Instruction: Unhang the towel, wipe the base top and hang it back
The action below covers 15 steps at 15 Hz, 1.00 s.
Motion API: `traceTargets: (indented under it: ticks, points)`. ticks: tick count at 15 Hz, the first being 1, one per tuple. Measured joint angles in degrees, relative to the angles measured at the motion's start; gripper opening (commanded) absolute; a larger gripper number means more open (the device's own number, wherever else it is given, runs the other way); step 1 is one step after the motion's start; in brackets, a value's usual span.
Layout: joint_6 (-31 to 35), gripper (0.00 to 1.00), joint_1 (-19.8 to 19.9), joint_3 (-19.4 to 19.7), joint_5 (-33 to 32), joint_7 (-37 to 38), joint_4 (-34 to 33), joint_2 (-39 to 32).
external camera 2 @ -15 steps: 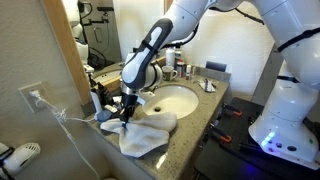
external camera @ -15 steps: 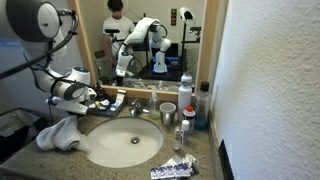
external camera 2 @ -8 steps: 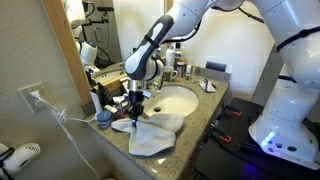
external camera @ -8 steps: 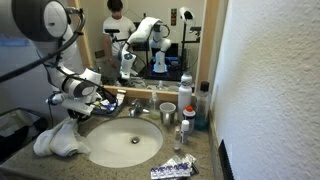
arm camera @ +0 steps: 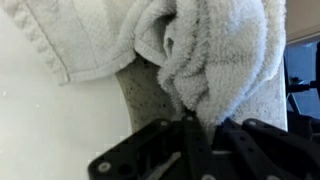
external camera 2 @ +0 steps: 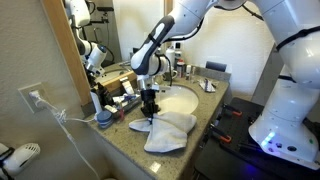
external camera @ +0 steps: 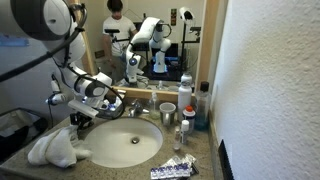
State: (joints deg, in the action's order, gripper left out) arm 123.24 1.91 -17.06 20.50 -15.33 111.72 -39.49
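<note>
Exterior view first: the claw (external camera: 80,122) points down over the base top (external camera: 200,160), the towel (external camera: 55,150) is bunched just below it by the counter's front edge, and the sink basin (external camera: 125,145) lies open right beside it.

In an exterior view the towel (external camera 2: 172,133) spreads from under the claw (external camera 2: 150,118) out to the front edge — bare granite (external camera 2: 120,142) on its wall side.

Wrist view: the fingers (arm camera: 190,150) are pressed together, pinching a towel (arm camera: 215,50) fold — granite just ahead, basin alongside.

A bathroom: a framed mirror (external camera: 175,50) hangs above a speckled granite tabletop (external camera: 204,150) with an oval white basin (external camera: 112,150) set in, a faucet (external camera: 136,108) behind it, and toiletry bottles (external camera: 186,96) alongside.
</note>
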Motion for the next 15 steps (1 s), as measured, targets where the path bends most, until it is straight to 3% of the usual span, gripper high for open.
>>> traceTargets:
  ticks: [6, 15]
  points:
    - [-13.5, 0.04, -0.1, 3.4, 0.4, 0.0, 0.3, -2.0]
    - [-14.2, 0.04, -2.0, 1.5, 4.8, -3.0, -0.5, -4.3]
